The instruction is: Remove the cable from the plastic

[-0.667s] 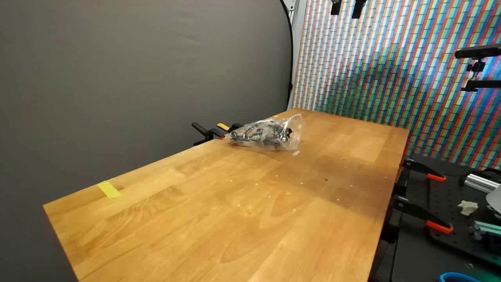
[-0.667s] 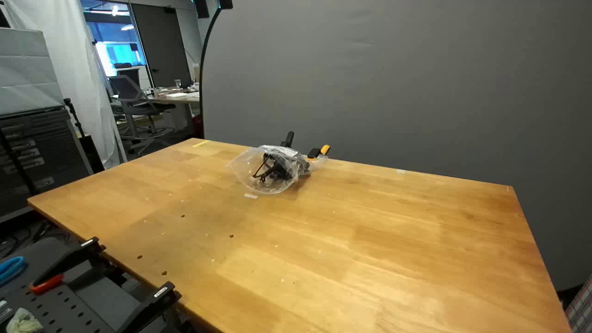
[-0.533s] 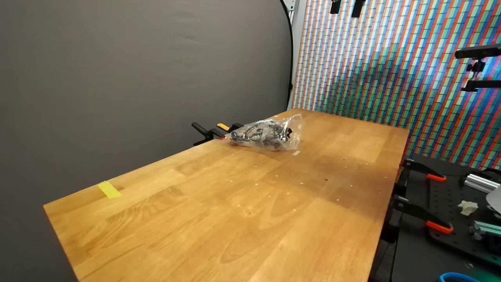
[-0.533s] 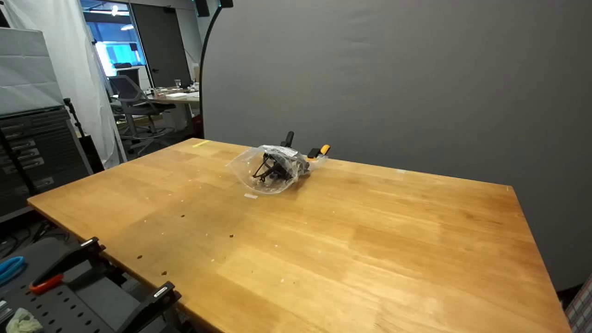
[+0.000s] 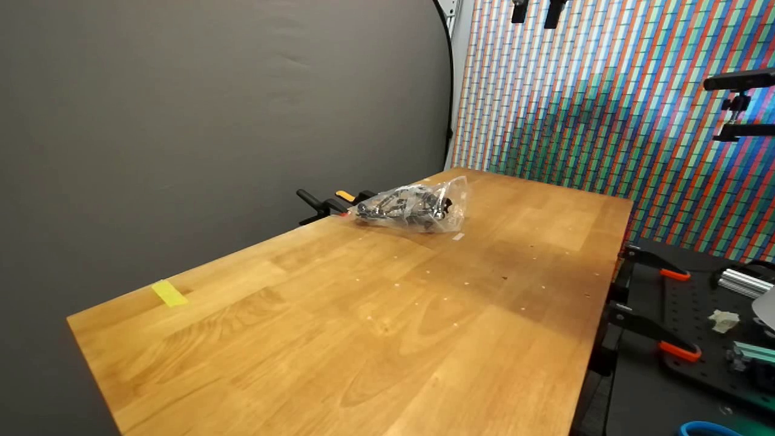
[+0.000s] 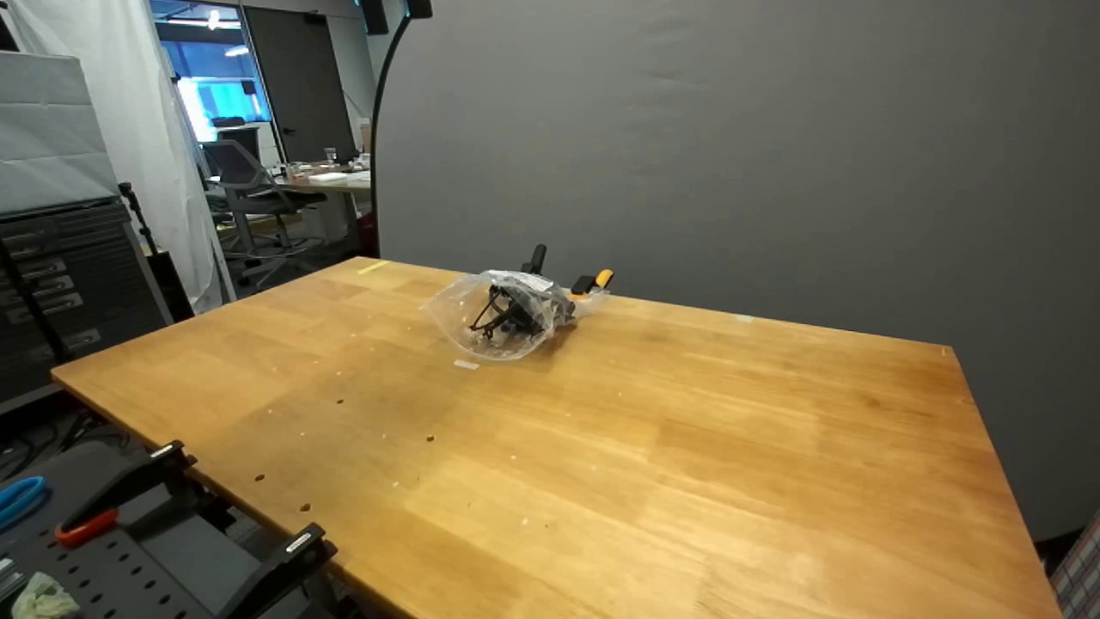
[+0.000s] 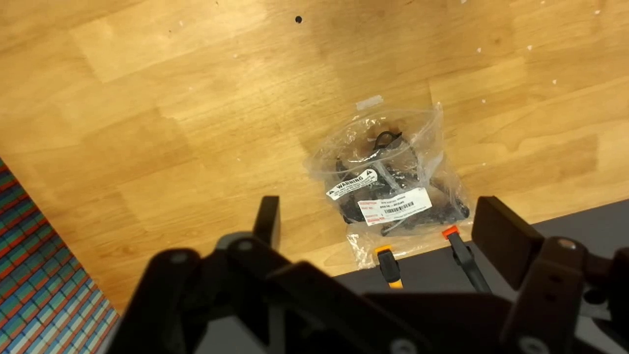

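A clear plastic bag lies on the wooden table near its edge. It also shows in an exterior view and in the wrist view, with white labels on it. A bundled black cable lies inside the bag; a loop of it shows through the plastic in the wrist view. My gripper is open and empty, its fingers wide apart. Only its fingertips show at the top of both exterior views, high above the table and apart from the bag.
Two clamps, one yellow and one red-tipped, grip the table edge by the bag. A grey backdrop stands behind that edge. Black clamps with orange pads hold a black board by the opposite edge, on a black bench with tools.
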Motion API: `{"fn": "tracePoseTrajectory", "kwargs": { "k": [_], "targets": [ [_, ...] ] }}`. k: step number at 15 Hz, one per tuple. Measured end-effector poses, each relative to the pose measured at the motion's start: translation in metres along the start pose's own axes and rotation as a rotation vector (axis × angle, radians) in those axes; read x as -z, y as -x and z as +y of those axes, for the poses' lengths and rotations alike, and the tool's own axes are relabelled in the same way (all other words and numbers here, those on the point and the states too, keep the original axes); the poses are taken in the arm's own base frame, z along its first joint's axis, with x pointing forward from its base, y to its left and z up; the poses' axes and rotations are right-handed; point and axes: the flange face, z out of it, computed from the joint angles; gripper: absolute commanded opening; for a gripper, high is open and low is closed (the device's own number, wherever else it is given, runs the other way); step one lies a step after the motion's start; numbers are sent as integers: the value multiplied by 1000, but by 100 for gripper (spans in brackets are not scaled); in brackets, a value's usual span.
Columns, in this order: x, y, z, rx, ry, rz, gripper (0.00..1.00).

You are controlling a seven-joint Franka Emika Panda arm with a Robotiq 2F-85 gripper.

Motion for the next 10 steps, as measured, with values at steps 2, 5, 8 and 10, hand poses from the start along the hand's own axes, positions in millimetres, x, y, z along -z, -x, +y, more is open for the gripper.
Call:
{"fn": "tracePoseTrajectory", "kwargs": {
  "k": [2,5,8,10],
  "targets": [
    [-10,4,-3,9,4,-18,100],
    [-31,11,-12,29,9,-31,100],
    [-60,22,-19,49,16,-48,100],
    [-82,26,-20,53,19,-33,100]
  ]
}}
